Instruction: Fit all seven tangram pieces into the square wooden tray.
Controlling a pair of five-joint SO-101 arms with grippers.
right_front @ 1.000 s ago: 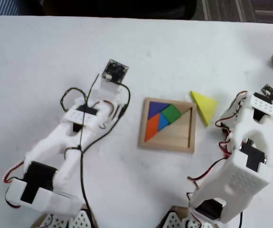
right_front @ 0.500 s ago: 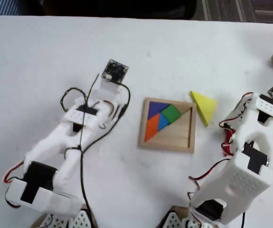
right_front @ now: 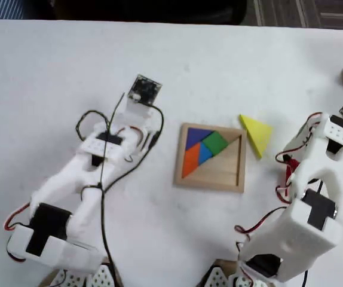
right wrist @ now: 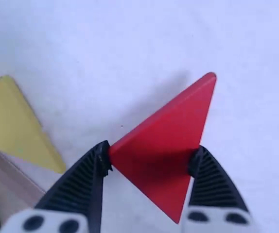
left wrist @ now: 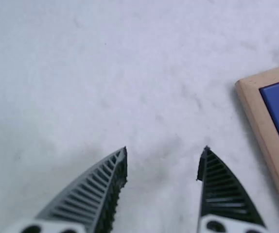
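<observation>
The left claw (left wrist: 165, 167) hangs wide and empty over bare bench (left wrist: 105, 63), close to a corner of the tray (left wrist: 254, 114). In the high view, coloured pieces (right_front: 202, 148) fill the tray's upper left half, and the lower right half is bare wood. The yellow triangle (right_front: 256, 133) lies flat on the bench just beside the tray's upper right corner. At the right of the frame the right claw (right wrist: 151, 158) is clamped on the red triangle (right wrist: 171, 136), gripping it across two edges, with the yellow one near.

The step in hand looks like bringing the red triangle to the tray. The next move likely calls for carrying it leftward past the yellow triangle, turning its long edge to suit the bare half, and lowering it level. A tilted corner could catch on the raised rim. The bench below the tray gives the freest approach.
</observation>
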